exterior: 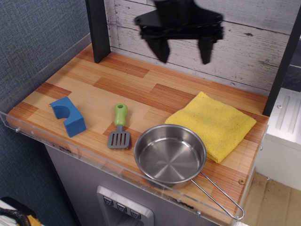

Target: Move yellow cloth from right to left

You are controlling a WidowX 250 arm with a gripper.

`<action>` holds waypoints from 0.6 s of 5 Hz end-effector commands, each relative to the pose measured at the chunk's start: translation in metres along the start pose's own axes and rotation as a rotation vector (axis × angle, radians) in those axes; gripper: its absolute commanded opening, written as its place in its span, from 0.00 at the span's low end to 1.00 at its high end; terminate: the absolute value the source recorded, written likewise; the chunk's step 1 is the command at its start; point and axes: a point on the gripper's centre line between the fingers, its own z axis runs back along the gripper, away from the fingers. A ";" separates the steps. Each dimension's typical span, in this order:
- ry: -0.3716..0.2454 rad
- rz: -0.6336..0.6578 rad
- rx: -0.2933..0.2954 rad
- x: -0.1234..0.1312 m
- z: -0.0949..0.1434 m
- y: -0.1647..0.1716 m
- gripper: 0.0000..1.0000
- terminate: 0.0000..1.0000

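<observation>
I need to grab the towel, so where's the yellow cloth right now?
The yellow cloth lies flat on the right side of the wooden counter, just behind and right of the steel pan.
</observation>
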 end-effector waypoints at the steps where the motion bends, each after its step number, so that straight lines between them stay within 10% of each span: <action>1: 0.013 -0.088 -0.008 0.003 -0.001 -0.026 1.00 0.00; 3: 0.095 -0.105 0.039 -0.008 -0.030 -0.025 1.00 0.00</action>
